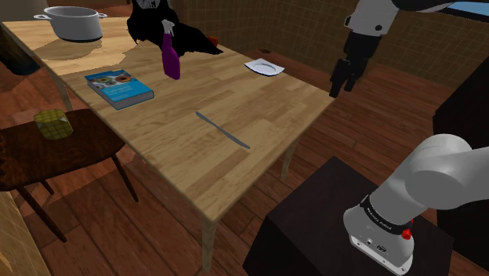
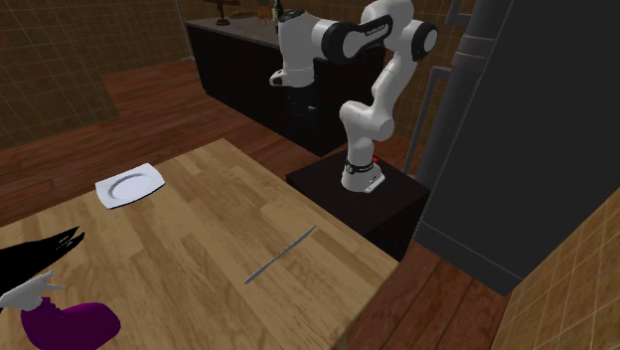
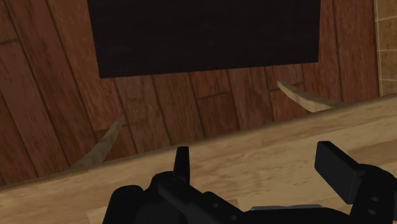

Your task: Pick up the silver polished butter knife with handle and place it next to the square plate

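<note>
Claw (image 1: pixel 342 78) is hanging beside the desk (image 1: pixel 180 149) edge, fingers (image 3: pixel 337 168) standing apart, gripping nothing. Butter knife (image 1: pixel 222 129) is lying flat mid-desk, well apart from the claw. Square white plate (image 1: pixel 264 67) is sitting near the desk edge facing the claw.

White arm (image 2: pixel 381 75), rounded links, dark joints, small red mark (image 1: pixel 406 233) near base; all-black end effector (image 1: pixel 337 91).

The slim grey knife (image 1: pixel 222 129) lay flat and diagonal at the shoulder view's centre, well apart from the white square plate (image 1: pixel 264 67) at upper centre-right.
</note>
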